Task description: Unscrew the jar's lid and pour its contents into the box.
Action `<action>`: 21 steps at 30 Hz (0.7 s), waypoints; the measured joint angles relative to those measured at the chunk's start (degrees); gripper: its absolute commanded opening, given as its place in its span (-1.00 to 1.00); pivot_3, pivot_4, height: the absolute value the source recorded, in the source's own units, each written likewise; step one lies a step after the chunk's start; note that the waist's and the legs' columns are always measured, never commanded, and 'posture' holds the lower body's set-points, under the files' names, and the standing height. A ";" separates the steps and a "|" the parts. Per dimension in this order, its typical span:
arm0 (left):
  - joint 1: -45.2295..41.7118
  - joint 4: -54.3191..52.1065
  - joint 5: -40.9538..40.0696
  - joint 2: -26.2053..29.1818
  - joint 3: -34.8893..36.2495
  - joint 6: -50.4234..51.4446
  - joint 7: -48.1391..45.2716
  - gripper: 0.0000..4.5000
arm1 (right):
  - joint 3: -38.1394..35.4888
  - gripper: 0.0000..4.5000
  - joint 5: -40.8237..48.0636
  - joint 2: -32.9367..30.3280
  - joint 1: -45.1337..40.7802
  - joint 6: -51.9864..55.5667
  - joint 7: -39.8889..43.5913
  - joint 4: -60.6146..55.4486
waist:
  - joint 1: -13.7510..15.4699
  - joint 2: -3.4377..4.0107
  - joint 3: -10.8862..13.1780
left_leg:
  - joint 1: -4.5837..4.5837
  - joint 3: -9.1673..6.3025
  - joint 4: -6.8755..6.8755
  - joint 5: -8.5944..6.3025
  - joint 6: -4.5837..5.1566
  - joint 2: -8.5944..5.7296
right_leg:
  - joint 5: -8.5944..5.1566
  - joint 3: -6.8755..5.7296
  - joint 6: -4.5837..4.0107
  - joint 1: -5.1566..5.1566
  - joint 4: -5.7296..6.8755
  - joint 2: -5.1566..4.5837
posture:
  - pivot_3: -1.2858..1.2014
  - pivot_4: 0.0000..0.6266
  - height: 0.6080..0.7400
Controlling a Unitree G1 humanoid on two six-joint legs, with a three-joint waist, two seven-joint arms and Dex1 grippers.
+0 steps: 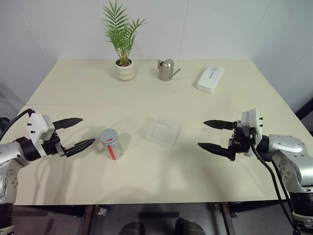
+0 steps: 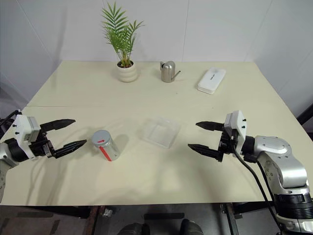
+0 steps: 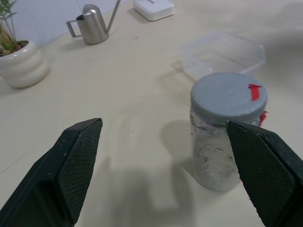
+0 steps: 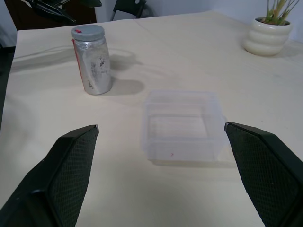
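The jar (image 1: 112, 145) stands upright on the table left of centre, silvery with a red stripe, its grey lid (image 1: 108, 135) screwed on. Its contents are hidden behind the silvery wall. The clear box (image 1: 162, 130) lies just right of the jar, and looks empty. My left gripper (image 1: 77, 133) hovers open a short way left of the jar, pointing at it, touching nothing. My right gripper (image 1: 211, 135) is open too, right of the box and apart from it, fingers aimed toward it. In the left wrist view the jar (image 3: 223, 142) sits ahead, close to one fingertip (image 3: 262, 168).
A potted palm (image 1: 124, 63), a metal watering can (image 1: 166, 70) and a white oblong case (image 1: 210, 79) line the far side of the cream table (image 1: 146, 98). The table's front edge runs just below both arms.
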 measured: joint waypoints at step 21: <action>34.58 -34.95 2.25 -29.52 8.11 1.68 25.32 0.98 | 8.94 1.00 1.77 9.91 -12.00 -0.10 4.15 1.65 | 0.71 -0.01 -0.01 | -0.02 0.21 0.54 -0.56 -0.16 0.17 | 0.08 0.33 -0.12 -0.06 0.01 0.04 | 0.03 -0.52 1.00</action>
